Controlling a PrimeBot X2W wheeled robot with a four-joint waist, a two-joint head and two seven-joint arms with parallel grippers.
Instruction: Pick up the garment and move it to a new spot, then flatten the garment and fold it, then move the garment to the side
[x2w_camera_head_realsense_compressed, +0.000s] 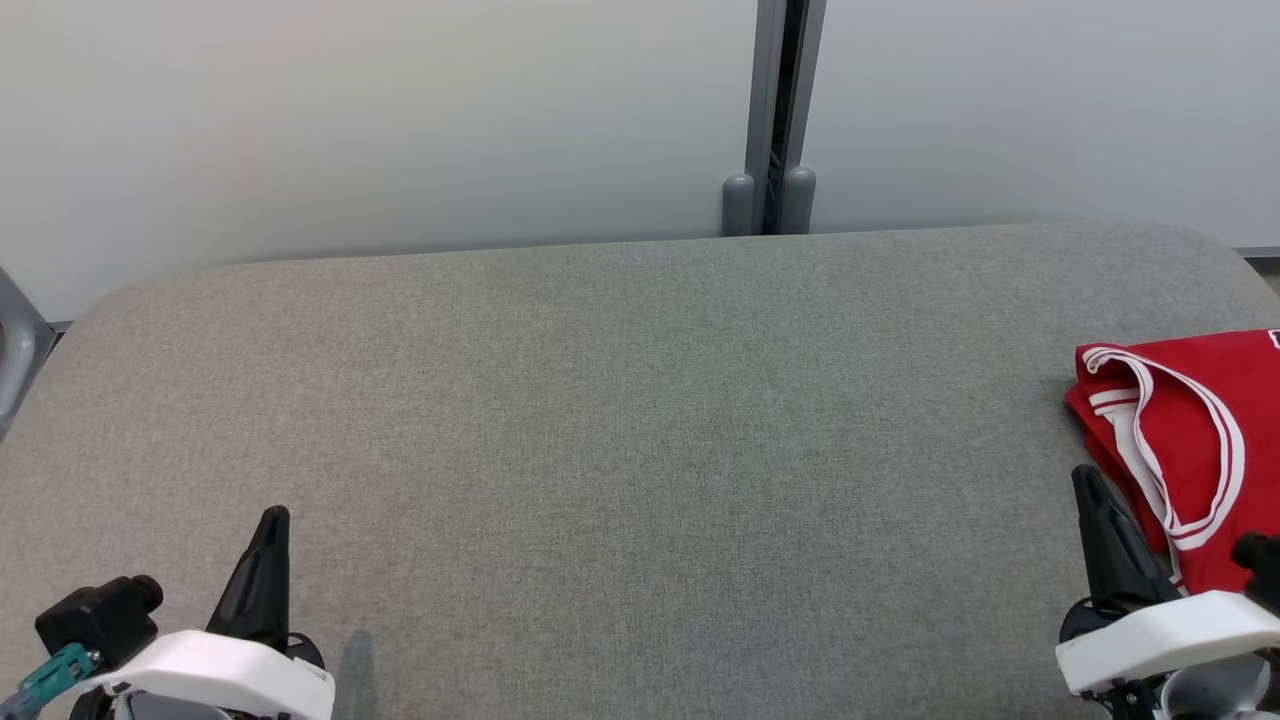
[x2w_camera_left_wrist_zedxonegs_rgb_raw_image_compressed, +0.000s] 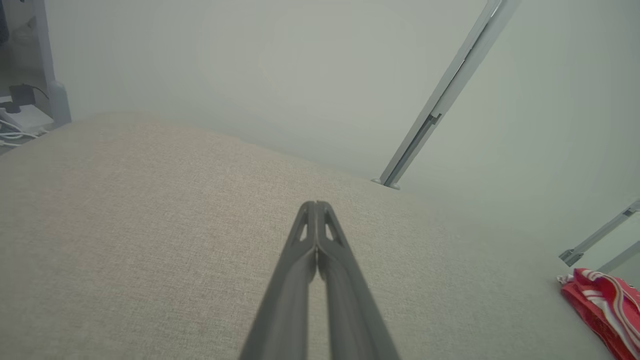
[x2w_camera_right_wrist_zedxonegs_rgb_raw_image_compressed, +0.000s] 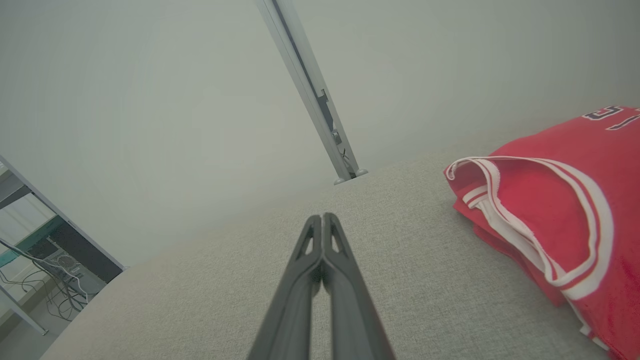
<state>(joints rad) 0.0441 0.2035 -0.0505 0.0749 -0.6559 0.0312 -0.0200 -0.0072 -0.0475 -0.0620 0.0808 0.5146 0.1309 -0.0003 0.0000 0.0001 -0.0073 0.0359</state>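
garment: folded red sleeveless jersey (x2w_camera_head_realsense_compressed: 1200, 390) with white striped trim, lying at right edge of grey fabric-covered counter (x2w_camera_head_realsense_compressed: 640, 400); trimmed opening faces counter middle; long axis cut by frame edge, cannot tell | left tool (x2w_camera_left_wrist_zedxonegs_rgb_raw_image_compressed: 316, 205): fingers together, empty, over bare counter | right tool (x2w_camera_right_wrist_zedxonegs_rgb_raw_image_compressed: 322, 216): fingers together, empty, just beside jersey

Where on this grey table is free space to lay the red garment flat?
The middle of the grey table is bare, from the left gripper across to the right gripper and back to the wall post. The right edge is crowded: the red garment lies there.
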